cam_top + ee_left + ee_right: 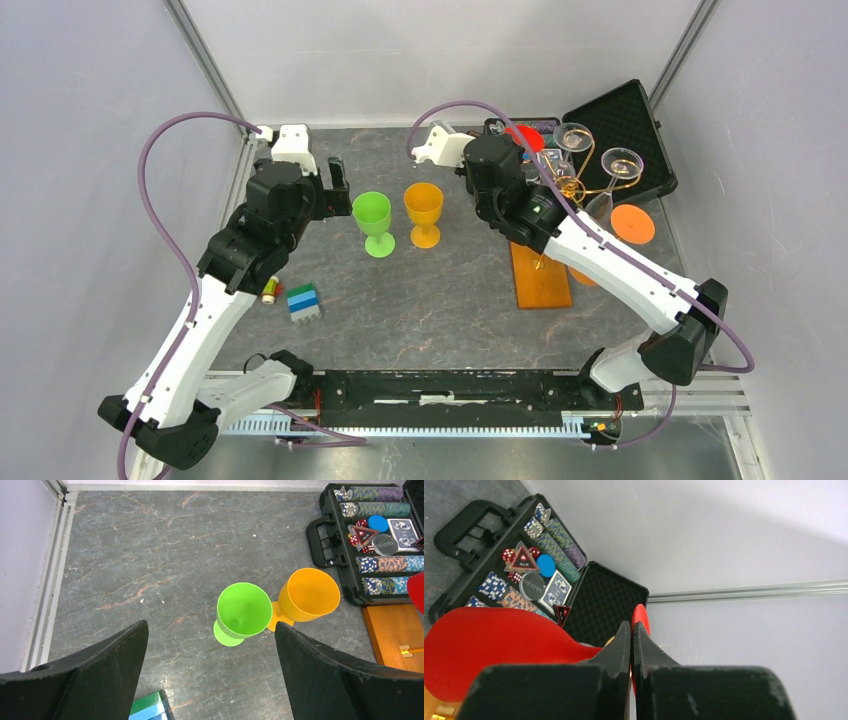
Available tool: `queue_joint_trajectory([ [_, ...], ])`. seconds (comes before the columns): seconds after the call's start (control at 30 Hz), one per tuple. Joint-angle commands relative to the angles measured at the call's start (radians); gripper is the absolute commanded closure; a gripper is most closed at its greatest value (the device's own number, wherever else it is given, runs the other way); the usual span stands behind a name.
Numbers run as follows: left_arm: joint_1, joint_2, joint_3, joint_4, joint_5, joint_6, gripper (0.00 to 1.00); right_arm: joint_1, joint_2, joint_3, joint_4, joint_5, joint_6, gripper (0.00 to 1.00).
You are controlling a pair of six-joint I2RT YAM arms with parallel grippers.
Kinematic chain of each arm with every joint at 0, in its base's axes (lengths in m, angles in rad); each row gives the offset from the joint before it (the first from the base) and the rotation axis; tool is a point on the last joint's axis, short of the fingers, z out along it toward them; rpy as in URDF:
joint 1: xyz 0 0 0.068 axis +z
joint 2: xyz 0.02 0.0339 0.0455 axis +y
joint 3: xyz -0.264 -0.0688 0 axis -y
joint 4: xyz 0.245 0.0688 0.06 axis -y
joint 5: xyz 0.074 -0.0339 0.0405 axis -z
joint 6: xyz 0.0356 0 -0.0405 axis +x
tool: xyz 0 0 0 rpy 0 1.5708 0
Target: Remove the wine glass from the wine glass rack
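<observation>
The wine glass rack (541, 278) is gold wire on an orange-brown wooden base at the right of the table; its base also shows in the left wrist view (395, 635). Two clear glasses (573, 135) and an orange one (632, 224) hang on it. My right gripper (631, 630) is shut on the foot of a red wine glass (489, 645), bowl left of the fingers. This glass (523, 137) is at the rack's far end; whether it touches the wire I cannot tell. My left gripper (210, 625) is open and empty, above the table near a green glass (244, 609).
A green glass (373, 222) and a yellow-orange glass (423, 212) stand upright mid-table. An open black case (625, 125) of poker chips sits at the back right. Stacked green and blue bricks (303, 301) lie beside the left arm.
</observation>
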Motion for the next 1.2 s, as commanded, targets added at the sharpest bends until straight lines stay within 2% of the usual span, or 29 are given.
queue_joint_trajectory([
  [0.0,0.003,-0.004,0.003,0.041,0.008,-0.026,0.00,0.002,-0.039,-0.017,0.169,0.035,-0.074,1.00],
  [0.33,0.003,-0.016,0.008,0.040,0.061,-0.033,0.00,-0.026,-0.089,-0.076,0.201,0.105,-0.100,1.00],
  [0.83,0.003,-0.015,0.002,0.106,0.255,-0.106,0.00,-0.027,-0.238,-0.068,-0.072,-0.272,0.117,1.00],
  [0.97,0.003,-0.005,-0.006,0.127,0.299,-0.133,0.00,-0.027,-0.272,-0.083,-0.064,-0.355,0.150,1.00],
  [1.17,0.002,-0.012,-0.044,0.176,0.403,-0.211,0.00,-0.026,-0.302,-0.119,0.063,-0.467,0.222,1.00],
])
